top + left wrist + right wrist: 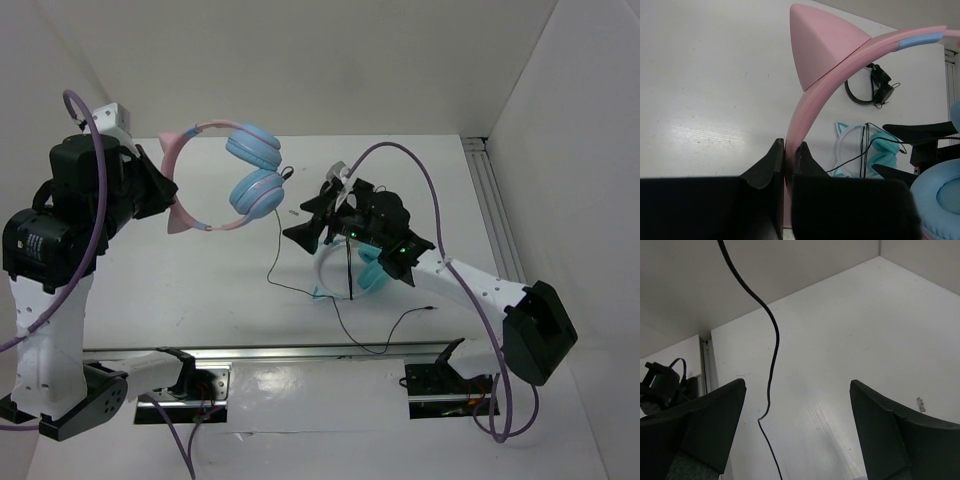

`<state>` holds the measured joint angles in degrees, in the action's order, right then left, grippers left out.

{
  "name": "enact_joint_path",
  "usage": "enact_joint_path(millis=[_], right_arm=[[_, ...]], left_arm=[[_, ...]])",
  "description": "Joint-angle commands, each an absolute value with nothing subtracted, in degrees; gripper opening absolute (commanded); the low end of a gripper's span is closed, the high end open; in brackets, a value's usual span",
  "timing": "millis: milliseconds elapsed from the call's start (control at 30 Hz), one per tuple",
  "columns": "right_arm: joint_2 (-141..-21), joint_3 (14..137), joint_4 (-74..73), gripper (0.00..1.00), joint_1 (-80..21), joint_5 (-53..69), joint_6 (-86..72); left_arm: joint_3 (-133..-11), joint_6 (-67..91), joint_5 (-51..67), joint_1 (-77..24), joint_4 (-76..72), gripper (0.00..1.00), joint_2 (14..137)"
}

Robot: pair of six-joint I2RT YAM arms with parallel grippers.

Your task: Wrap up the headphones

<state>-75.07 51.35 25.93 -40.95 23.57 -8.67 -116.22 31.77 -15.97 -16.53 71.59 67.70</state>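
The headphones (pixel 225 175) have a pink headband, pink cat ears and light blue cups, and hang in the air at the back left. My left gripper (pixel 788 150) is shut on the pink headband (pixel 840 65), just below one cat ear (pixel 820 45). The thin black cable (pixel 275 250) drops from the lower cup to the table and trails toward the front. My right gripper (pixel 297 221) is open and empty, just right of the hanging cable. In the right wrist view the cable (pixel 772 340) hangs between the spread fingers of my right gripper (pixel 797 405), nearer the left one, untouched.
Teal-cupped cat-ear headphones (pixel 365 275) with a white band lie on the table under my right arm and also show in the left wrist view (pixel 855 150). Small black headphones (pixel 872 87) lie behind them. A metal rail (pixel 490 200) runs along the right wall.
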Motion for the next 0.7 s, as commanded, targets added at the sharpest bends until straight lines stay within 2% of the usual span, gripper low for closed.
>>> enact_joint_path(millis=[0, 167, 300, 500, 600, 633, 667], right_arm=[[-78.13, 49.57, 35.77, 0.91, -40.43, 29.44, -14.05], [-83.75, 49.57, 41.82, 0.82, -39.9, 32.6, -17.74], [-85.61, 48.96, 47.28, 0.81, -39.38, 34.1, -20.3], [-86.75, 48.43, 50.44, 0.61, -38.85, 34.1, -21.53], [-87.28, 48.43, 52.81, 0.36, -38.85, 34.1, -23.63], [-87.97, 47.73, 53.61, 0.23, -38.24, 34.1, -24.6], [-88.76, 47.2, 56.57, 0.18, -37.54, 34.1, -27.31]], left_arm=[[-116.28, 33.66, -13.54, -16.17, 64.69, 0.0, 66.18], [-115.75, 34.18, -11.34, -16.17, 64.69, 0.0, 66.18], [-114.7, 34.19, -10.72, -16.17, 63.64, 0.0, 65.66], [-111.53, 34.72, -10.2, -16.17, 62.58, 0.0, 64.51], [-109.86, 35.24, -10.2, -16.17, 61.96, 0.0, 63.99], [-108.47, 35.24, -9.67, -16.17, 61.35, 0.0, 63.98], [-107.94, 35.24, -9.67, -16.17, 61.35, 0.0, 63.98]])
